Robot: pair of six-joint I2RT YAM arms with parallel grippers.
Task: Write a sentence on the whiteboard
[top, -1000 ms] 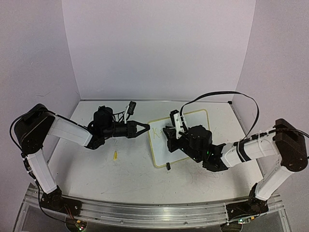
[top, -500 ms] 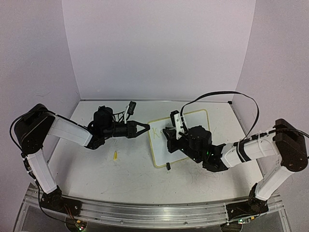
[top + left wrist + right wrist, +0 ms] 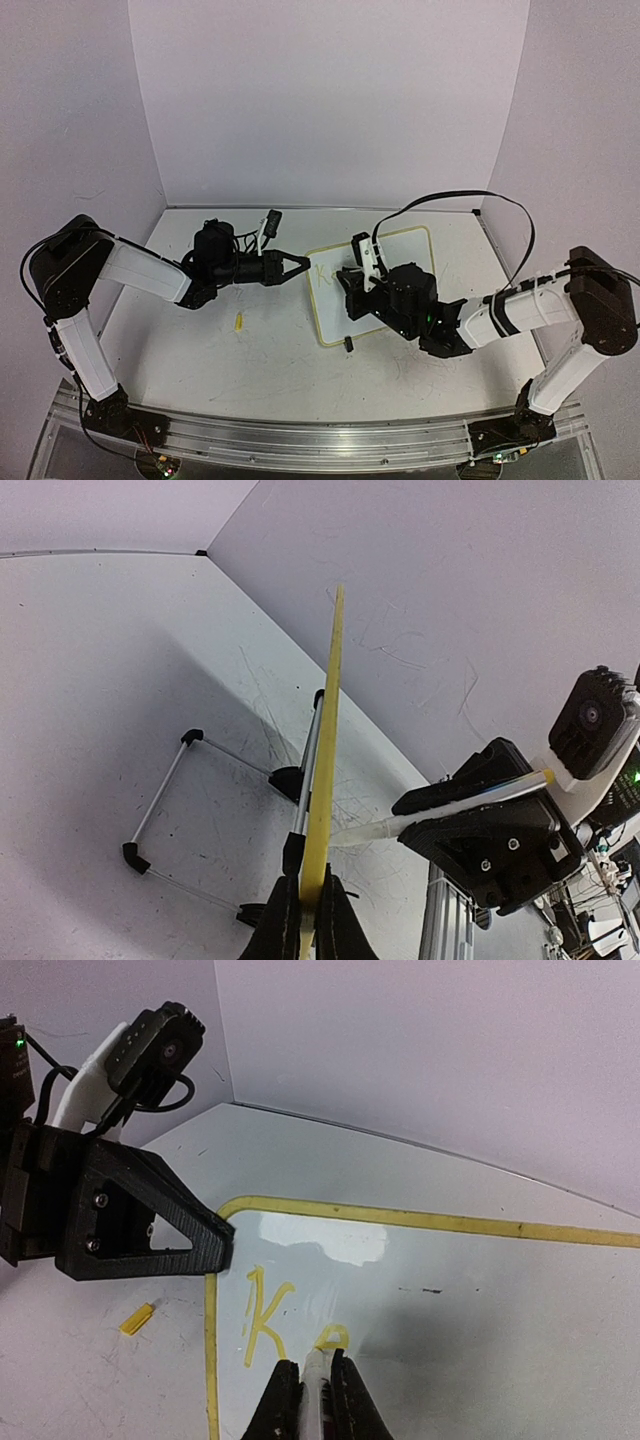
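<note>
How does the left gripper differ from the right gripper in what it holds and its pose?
The left gripper is shut on the left rim of the whiteboard; the right gripper is shut on a marker. The left gripper lies level beside the board; the right gripper points almost level at its face, marker tip touching. Both are shut.
</note>
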